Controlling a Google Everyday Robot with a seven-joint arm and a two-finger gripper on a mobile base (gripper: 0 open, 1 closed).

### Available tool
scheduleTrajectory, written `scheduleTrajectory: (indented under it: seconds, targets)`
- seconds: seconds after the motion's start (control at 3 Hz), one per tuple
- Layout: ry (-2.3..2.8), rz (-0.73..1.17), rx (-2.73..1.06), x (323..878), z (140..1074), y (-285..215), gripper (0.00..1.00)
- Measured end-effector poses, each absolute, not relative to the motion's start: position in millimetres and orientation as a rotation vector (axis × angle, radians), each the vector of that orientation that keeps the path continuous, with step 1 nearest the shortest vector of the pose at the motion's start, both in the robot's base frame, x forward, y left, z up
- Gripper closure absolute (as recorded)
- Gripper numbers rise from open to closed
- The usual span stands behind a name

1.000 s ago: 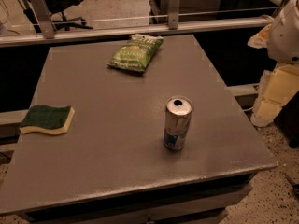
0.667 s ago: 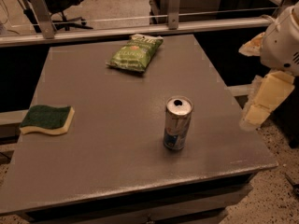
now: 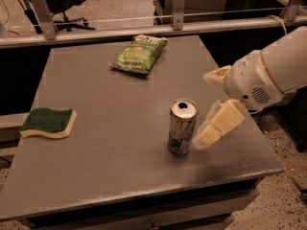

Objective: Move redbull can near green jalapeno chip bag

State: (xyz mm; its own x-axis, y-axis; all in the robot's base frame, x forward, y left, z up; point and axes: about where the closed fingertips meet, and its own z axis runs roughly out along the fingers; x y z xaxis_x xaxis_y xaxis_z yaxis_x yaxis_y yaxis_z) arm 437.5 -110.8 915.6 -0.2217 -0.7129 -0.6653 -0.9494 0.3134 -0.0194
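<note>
Grey worktop (image 3: 120,176), with your gripper (image 3: 204,108) beside the redbull can (image 3: 182,127).
Your redbull can stands upright toward the front right corner, well apart from the green jalapeno chip bag (image 3: 138,55) lying flat near the back edge. Your gripper hangs over the worktop, jaws spread, its lower finger just beside the can's right side; you cannot tell whether they touch. A sponge (image 3: 48,122) lies at the left edge.

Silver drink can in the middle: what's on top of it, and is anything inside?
On the slim silver drink can only its own pull-tab lid shows; nothing rests there. The lid hides any contents. The robot's end effector hovers open beside the can.
</note>
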Motion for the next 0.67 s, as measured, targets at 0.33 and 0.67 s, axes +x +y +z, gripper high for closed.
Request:
scheduleTrajectory:
  seconds: [0.33,0.67]
  targets:
    - [1.902,0.704,-1.372,436.7,908.7,-71.5,0.00]
    - [1.810,0.807,-1.295,431.5,906.7,-47.6,0.00]
